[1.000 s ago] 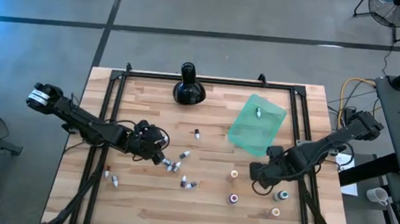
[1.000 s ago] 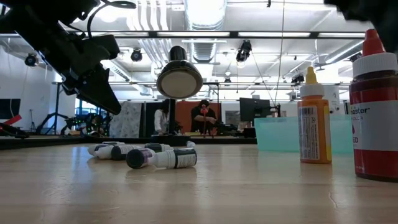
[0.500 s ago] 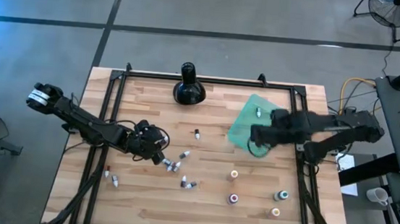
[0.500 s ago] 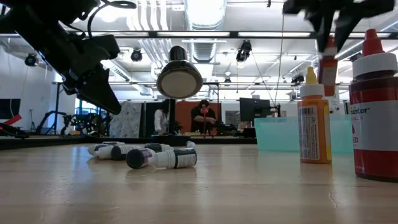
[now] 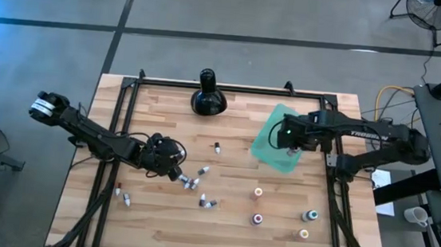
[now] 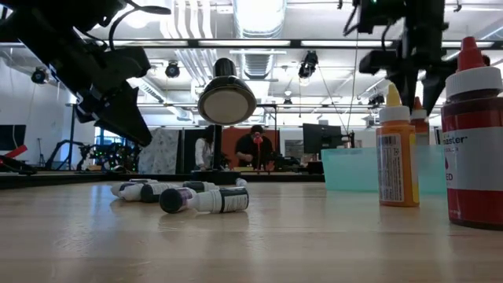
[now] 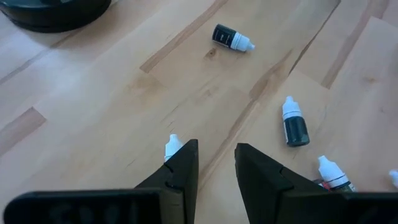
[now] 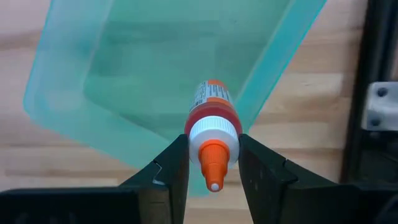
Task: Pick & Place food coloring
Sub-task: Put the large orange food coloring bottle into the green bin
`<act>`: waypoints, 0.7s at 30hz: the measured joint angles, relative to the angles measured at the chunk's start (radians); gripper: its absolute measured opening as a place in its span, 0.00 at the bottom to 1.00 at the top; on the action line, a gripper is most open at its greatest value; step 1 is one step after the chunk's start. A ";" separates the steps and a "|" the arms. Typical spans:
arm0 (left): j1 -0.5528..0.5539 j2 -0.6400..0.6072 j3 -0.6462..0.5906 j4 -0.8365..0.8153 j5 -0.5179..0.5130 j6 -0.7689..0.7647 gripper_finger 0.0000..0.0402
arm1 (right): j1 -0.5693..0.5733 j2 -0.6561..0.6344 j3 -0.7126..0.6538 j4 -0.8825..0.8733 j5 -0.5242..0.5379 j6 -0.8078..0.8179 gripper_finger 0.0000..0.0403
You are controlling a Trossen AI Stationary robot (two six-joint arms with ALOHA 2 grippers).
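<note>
My right gripper hangs over the teal see-through container, shut on an orange food coloring dropper bottle. More food coloring is on the wood: four dropper bottles stand upright at the near right, and several small white-and-dark vials lie on their sides near the middle. My left gripper hovers low over those vials, its fingers a small gap apart with only bare wood between them. A white-tipped vial lies just beyond one finger. My right gripper pinches the orange bottle at its white collar, just under the orange nozzle, between its two fingers. The fingers come from above, pointing down. The bottle hangs upright below them, nozzle up, lifted clear above the teal container.
A black bulbous long-necked object stands at the far edge, middle. A black metal frame runs along the table's sides. In the low view an orange bottle and a red one stand close to the camera. People are in the room behind.
My right gripper has carried the orange bottle, lifted clear, from the near right of the table toward the far edge. It turned its wrist on the way and is now over the teal container. The fingers stayed shut on the bottle.
</note>
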 joint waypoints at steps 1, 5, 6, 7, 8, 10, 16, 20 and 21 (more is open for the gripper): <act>0.001 0.000 0.000 -0.001 0.014 0.000 0.20 | -0.022 -0.017 -0.024 0.018 0.006 0.005 0.27; 0.002 0.000 0.000 0.000 0.049 -0.064 0.20 | -0.141 -0.063 -0.100 0.032 0.030 -0.032 0.27; 0.007 0.000 0.000 0.002 0.051 -0.094 0.20 | -0.171 -0.067 -0.110 0.035 0.030 -0.061 0.27; 0.014 0.000 0.000 0.004 0.051 -0.124 0.20 | -0.202 -0.070 -0.118 0.039 0.029 -0.093 0.27; 0.024 0.000 0.000 0.006 0.051 -0.151 0.20 | -0.230 -0.070 -0.123 0.044 0.029 -0.131 0.27; 0.048 0.000 0.000 0.022 0.050 -0.183 0.20 | -0.288 -0.066 -0.130 0.062 0.029 -0.208 0.27; 0.141 0.000 0.000 0.101 0.063 -0.165 0.20 | -0.417 -0.037 -0.130 0.139 0.035 -0.375 0.28; 0.191 -0.003 0.000 0.129 0.092 -0.152 0.20 | -0.495 -0.002 -0.130 0.172 0.043 -0.462 0.28; 0.198 -0.003 0.000 0.131 0.093 -0.154 0.20 | -0.513 0.007 -0.130 0.179 0.043 -0.481 0.28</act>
